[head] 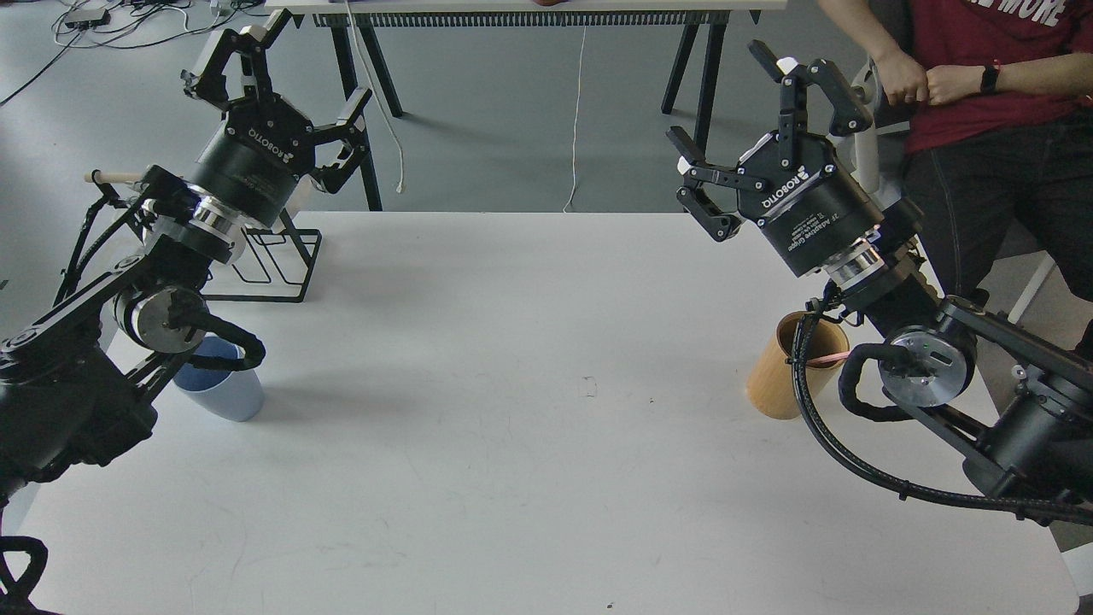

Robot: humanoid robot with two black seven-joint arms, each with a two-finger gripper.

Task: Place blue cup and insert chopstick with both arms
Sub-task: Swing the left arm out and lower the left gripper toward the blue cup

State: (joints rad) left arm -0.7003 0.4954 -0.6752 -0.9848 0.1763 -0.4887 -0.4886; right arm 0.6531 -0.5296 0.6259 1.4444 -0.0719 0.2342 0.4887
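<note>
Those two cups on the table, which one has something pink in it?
The tan wooden cup on the right, under the right arm; a pink stick shows at its rim. The blue cup on the left shows nothing inside.

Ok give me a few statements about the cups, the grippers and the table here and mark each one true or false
1. The blue cup stands upright on the white table, partly hidden behind the left arm. True.
2. The left gripper is shut on the blue cup. False: it is open, raised and holds nothing.
3. The right gripper is open and empty. True.
4. The tan wooden cylinder stands next to the blue cup. False: it is at the table's right side, the cup at the left.
5. The black wire rack sits at the table's far left corner. True.
</note>
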